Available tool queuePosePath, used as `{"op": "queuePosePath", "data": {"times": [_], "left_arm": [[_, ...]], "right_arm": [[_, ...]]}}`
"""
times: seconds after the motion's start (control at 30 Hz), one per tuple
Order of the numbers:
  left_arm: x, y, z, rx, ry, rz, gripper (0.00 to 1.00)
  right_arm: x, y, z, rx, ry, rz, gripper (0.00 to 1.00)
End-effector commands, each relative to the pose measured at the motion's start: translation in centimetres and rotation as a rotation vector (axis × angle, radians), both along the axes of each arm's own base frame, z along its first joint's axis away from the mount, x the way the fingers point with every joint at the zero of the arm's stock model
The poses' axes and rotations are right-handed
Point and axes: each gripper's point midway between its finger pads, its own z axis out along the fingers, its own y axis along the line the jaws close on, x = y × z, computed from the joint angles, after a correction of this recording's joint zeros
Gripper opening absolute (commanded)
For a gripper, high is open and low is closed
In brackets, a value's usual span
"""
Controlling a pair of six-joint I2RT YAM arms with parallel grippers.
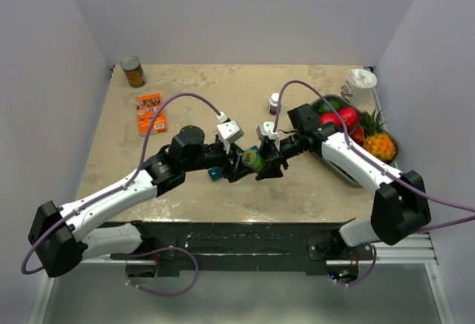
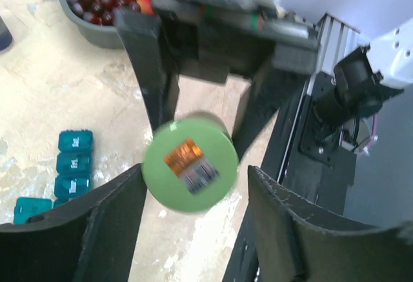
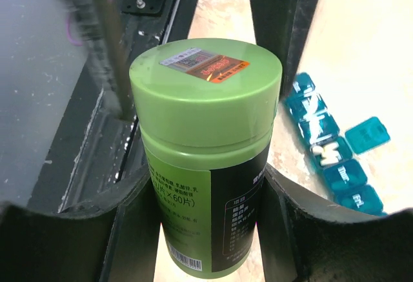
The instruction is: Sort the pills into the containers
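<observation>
Right jaws pinching green bottle [image 3: 206,185] round body, cap facing left jaws, held clear of worktop [image 1: 200,90]. Left jaws spread either side of cap. Gap plain on one side; other side perhaps touching, blur hides it. Teal pill organiser [image 2: 74,166] flat on worktop, just beside and below bottle. Near worktop edge close by. Fruit tray [image 2: 90,33] crowds right side. Bare worktop far-centre. Can [image 1: 133,72], orange packet [image 1: 151,113] well apart, far left.
</observation>
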Motion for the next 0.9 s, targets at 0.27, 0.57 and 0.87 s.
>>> {"op": "queuePosePath", "data": {"times": [0.27, 0.57, 0.87], "left_arm": [[-0.9, 2.6, 5.3, -0.174, -0.113, 0.082, 0.99], [1.2, 0.1, 4.3, -0.149, 0.156, 0.171, 0.99], [1.7, -0.6, 2.1, -0.076, 0.219, 0.234, 0.83]], "right_arm": [[0.9, 0.0, 2.2, 0.043, 0.009, -0.031, 0.0], [0.9, 0.0, 2.1, 0.037, 0.009, -0.035, 0.0], [1.0, 0.0, 2.1, 0.036, 0.012, -0.036, 0.0]]}}
